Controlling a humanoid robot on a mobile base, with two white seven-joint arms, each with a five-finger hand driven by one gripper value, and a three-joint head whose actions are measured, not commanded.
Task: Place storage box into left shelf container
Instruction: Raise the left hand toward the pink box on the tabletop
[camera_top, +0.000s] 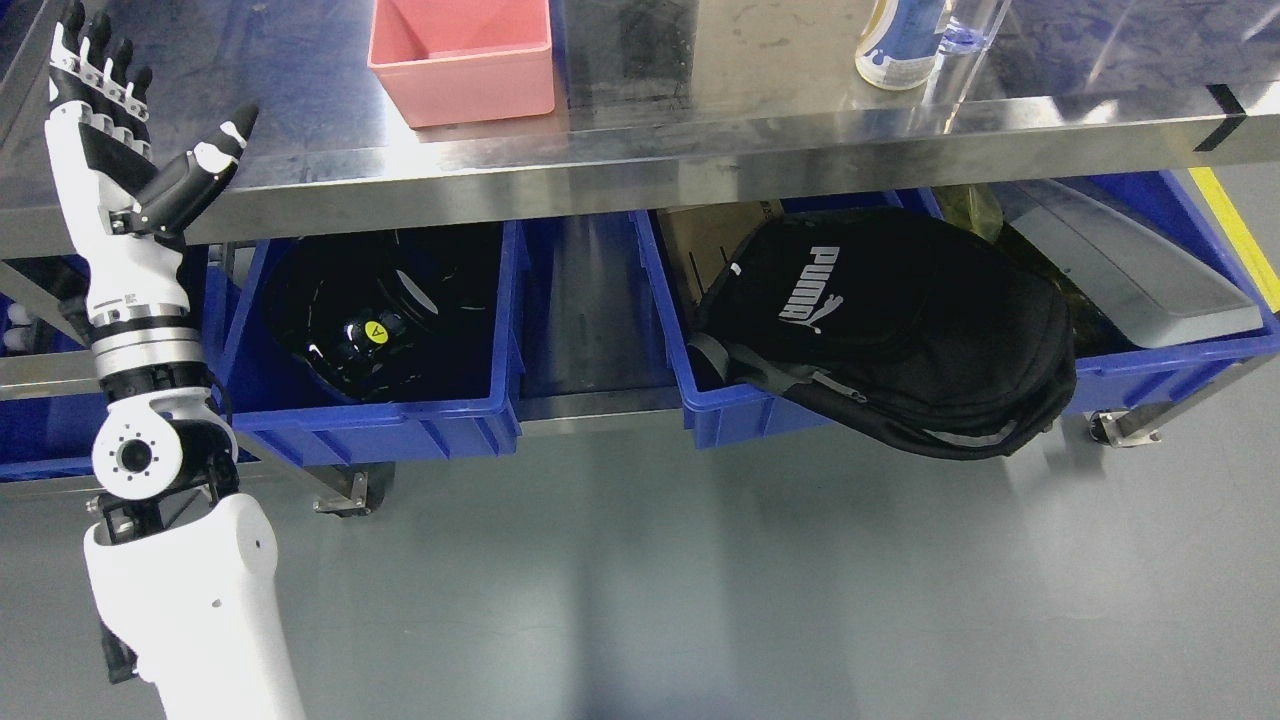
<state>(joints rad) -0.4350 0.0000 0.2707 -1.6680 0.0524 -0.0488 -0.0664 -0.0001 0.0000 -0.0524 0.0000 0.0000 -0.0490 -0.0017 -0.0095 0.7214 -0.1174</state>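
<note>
Pink storage box: you see the storage box (462, 62) standing upright on the steel table top (700, 130), near its front edge and left of the middle; its top is cut by the upper edge of the picture.
Left hand: your left hand (115, 130) is raised at the left end of the table, fingers straight and close together, thumb out to the right, and it grasps nothing. It is well apart from the box.
Right arm: you cannot see it in this view.
Left shelf container: the blue bin (375, 400) sits on the lower shelf under the table, below the box, and a black glossy object (380, 320) with a yellow sticker lies inside.
Right blue bin: a second bin (1150, 375) holds a black Puma backpack (890, 330), which hangs over its front wall, and a third bin to its right holds a grey panel (1130, 270).
Bottle: a bottle (897, 45) stands on the table top at the right.
</note>
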